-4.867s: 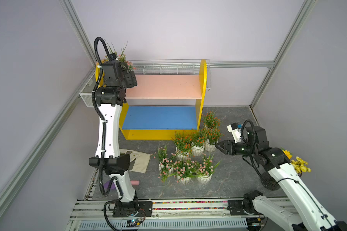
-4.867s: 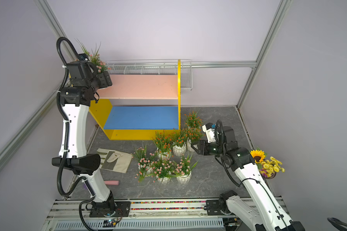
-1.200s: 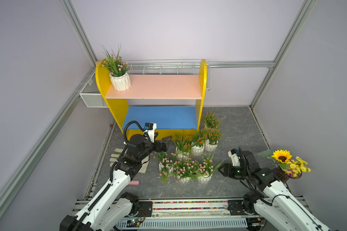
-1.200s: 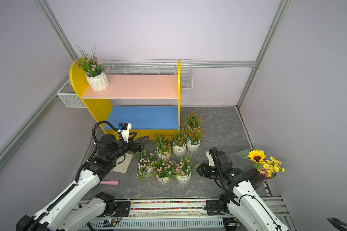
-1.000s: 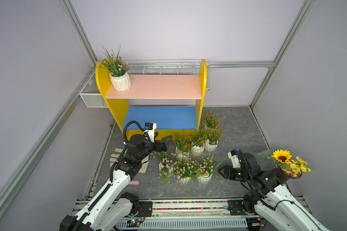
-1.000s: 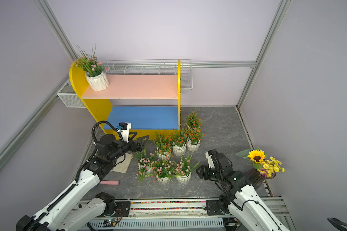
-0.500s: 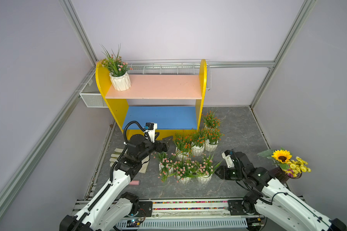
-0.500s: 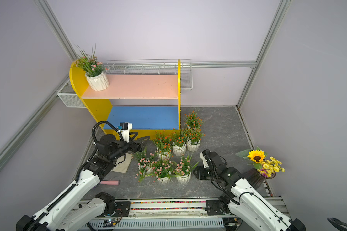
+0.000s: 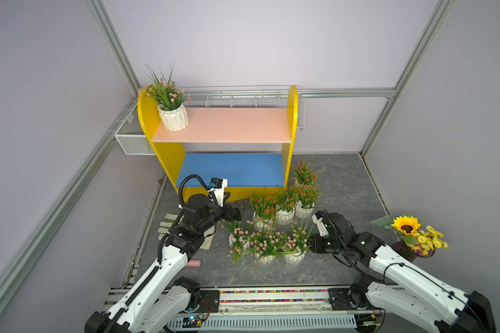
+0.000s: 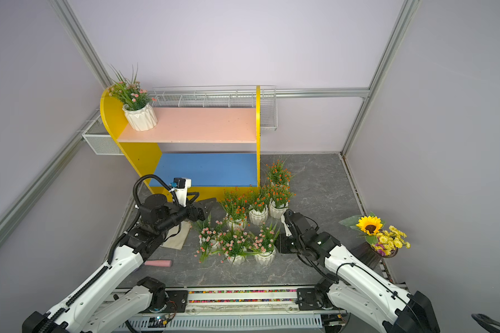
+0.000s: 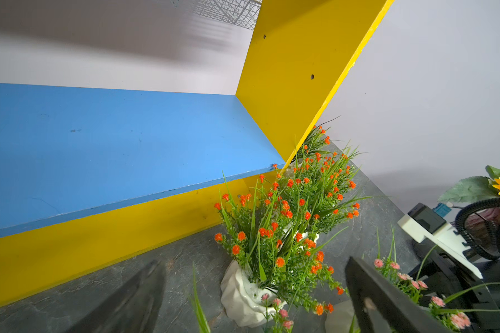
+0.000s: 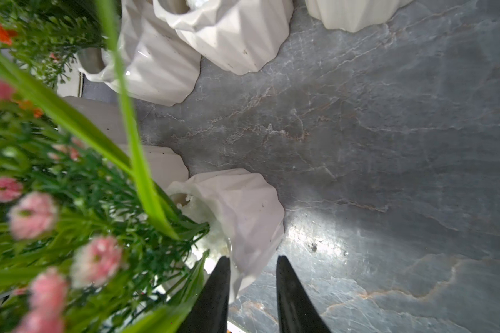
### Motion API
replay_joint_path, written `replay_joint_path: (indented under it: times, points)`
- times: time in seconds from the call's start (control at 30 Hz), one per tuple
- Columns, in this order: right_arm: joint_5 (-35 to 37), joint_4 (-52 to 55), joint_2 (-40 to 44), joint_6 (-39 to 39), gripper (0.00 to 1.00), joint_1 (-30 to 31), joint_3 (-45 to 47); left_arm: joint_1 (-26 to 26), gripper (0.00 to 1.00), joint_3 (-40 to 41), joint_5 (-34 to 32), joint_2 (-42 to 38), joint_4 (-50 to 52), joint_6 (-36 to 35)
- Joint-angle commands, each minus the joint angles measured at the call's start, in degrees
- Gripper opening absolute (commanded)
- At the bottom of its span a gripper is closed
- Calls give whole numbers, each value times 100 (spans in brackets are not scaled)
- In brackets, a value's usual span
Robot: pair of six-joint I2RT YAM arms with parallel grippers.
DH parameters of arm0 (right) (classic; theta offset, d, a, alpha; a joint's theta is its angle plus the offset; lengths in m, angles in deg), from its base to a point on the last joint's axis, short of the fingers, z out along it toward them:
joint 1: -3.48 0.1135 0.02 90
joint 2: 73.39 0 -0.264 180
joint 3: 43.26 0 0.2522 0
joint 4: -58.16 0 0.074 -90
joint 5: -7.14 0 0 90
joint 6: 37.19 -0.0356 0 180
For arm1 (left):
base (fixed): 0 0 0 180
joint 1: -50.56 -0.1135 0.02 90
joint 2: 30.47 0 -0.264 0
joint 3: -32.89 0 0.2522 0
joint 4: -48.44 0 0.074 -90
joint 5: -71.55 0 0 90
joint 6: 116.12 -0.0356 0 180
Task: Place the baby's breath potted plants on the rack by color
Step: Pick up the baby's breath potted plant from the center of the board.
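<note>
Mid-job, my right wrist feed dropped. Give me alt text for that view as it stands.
The right gripper has its black jaws either side of the wall of a white faceted pot holding pink-blossomed sprigs; whether they grip it cannot be told. More white pots stand beyond on the grey marbled surface.

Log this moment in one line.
left claw: open, by orange pots | right claw: astride pink pot rim | rack: pink plant on upper board
</note>
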State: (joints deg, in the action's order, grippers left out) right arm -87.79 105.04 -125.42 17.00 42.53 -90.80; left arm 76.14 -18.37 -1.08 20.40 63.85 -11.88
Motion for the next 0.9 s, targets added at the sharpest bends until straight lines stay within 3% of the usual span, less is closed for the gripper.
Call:
replay_joint_path:
  times: [0.0, 0.87]
  points:
    - [198, -151, -153, -15, 30, 154, -133, 29, 100, -164, -67, -92, 50, -80]
    - [976, -44, -1117, 23, 20, 605, -447, 28, 100, -240, -196, -235, 226, -154]
